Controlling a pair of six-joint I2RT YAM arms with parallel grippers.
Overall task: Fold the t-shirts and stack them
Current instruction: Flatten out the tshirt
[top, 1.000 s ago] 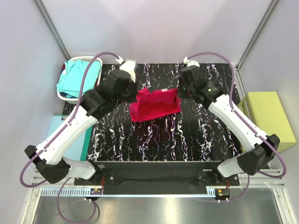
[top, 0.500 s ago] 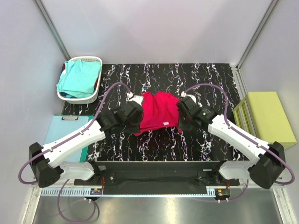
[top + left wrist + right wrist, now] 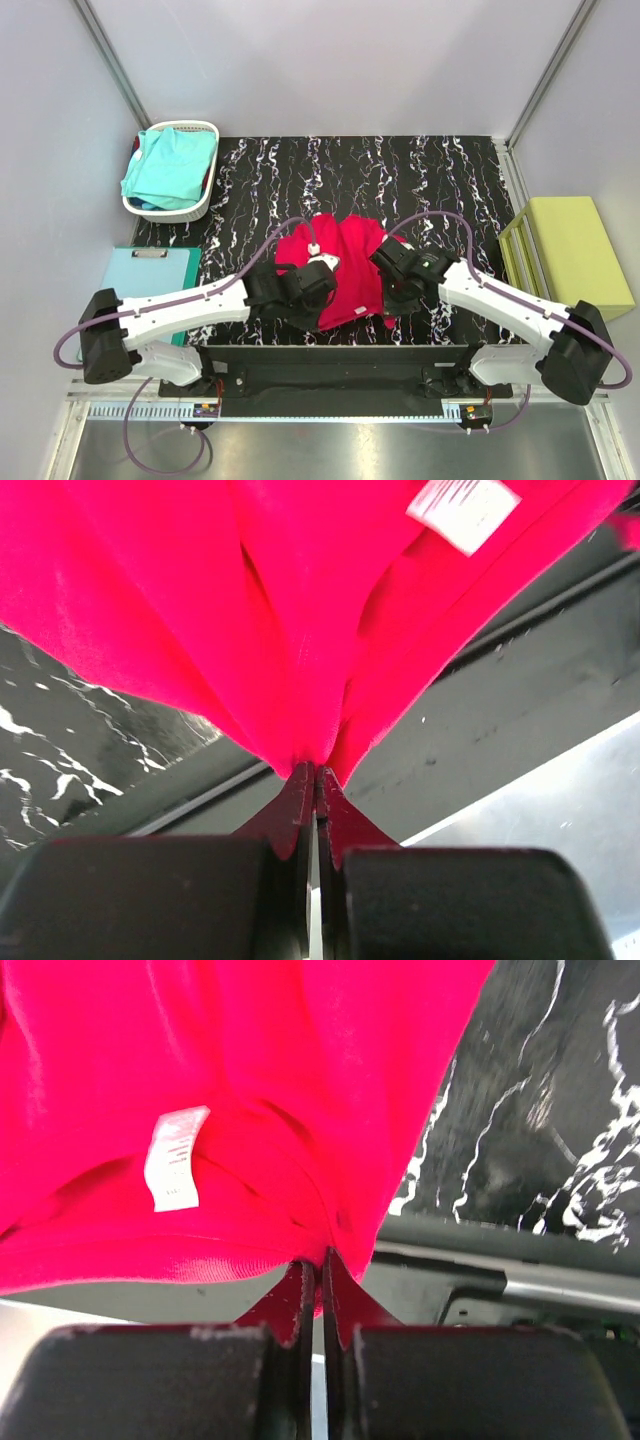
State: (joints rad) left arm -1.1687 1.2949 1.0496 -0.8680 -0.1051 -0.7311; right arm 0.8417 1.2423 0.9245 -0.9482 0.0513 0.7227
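Top external view: turquoise t-shirt [image 3: 168, 165] crumpled in a white basket [image 3: 200, 126] at left; crimson t-shirt [image 3: 350, 265] pinched by the left claw [image 3: 316, 780] and right claw [image 3: 322, 1265] at the near edge of the table [image 3: 420, 170].
The basket stands at the table's back-left corner, and a light-blue clipboard [image 3: 140, 280] lies nearer, on the table's front-left corner. The left claw is closed right down, its tips clamped on a gathered fold of the crimson t-shirt, which fans away from the pinch in the left wrist view. That shirt lies bunched at the middle of the near edge, between the two arms, with a white label [image 3: 175, 1160] showing on it. The right claw is likewise closed tight on the shirt's edge, near the label. A yellow-green block [image 3: 575, 250] sits off the table, far right.
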